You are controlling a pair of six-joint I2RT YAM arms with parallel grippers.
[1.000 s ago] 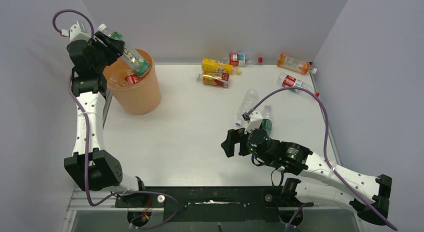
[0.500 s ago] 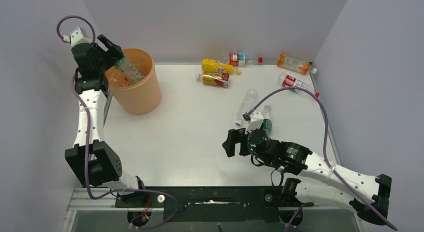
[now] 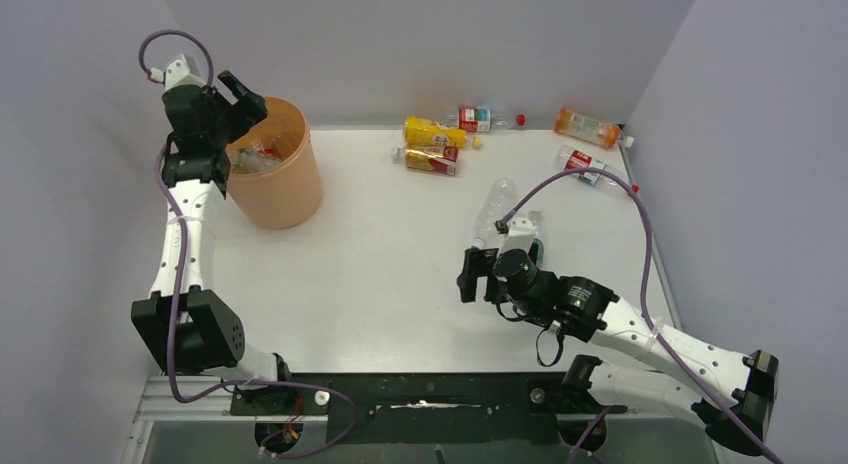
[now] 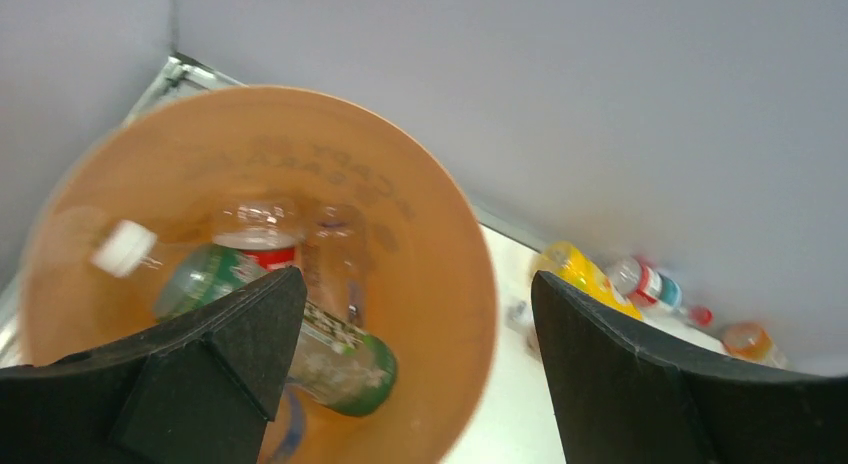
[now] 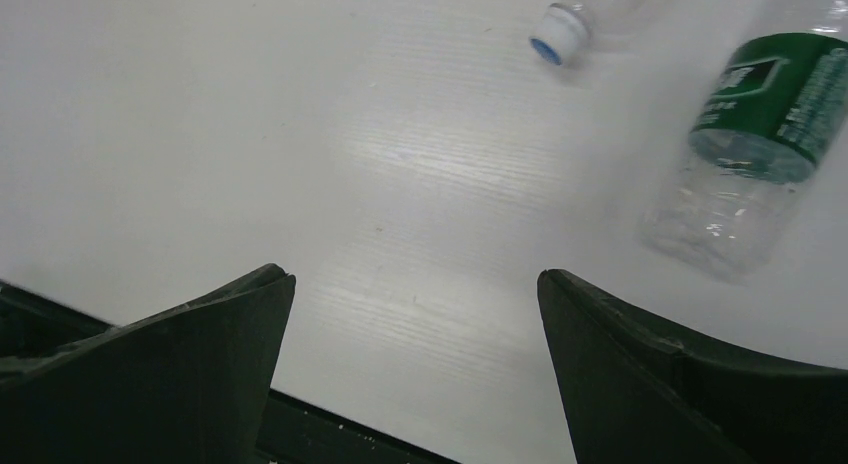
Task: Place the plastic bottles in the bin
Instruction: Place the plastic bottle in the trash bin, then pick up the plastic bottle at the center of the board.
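Bin (image 3: pixel 275 189): peach-orange, plain; faint dark lettering on inner wall.
Inside bin: green-label bottle (image 4: pixel 345 356), red-label bottle (image 4: pixel 262 252), white cap (image 4: pixel 124 248).
Tabletop (image 3: pixel 380 264): white.
On tabletop: yellow bottle (image 3: pixel 430 133), orange-liquid bottle (image 3: pixel 588 127), clear bottle with green label (image 5: pixel 765 119), clear bottle with blue cap (image 5: pixel 556 32).
Left end effector (image 4: pixel 415 284), right end effector (image 5: pixel 415 279): black fingers.
Arms (image 3: pixel 190 234): white links, black joints.
Cables (image 3: pixel 176 32): purple.
Walls (image 3: pixel 450 44): pale grey.

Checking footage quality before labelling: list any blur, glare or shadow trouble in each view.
Left wrist view: smeared throughout, with the bin and the white bottle cap inside it soft-edged. Right wrist view: the green-labelled bottle is blurred, and a pale sheen lies on the table mid-frame. Top external view: sharp and evenly lit, only soft shadows.
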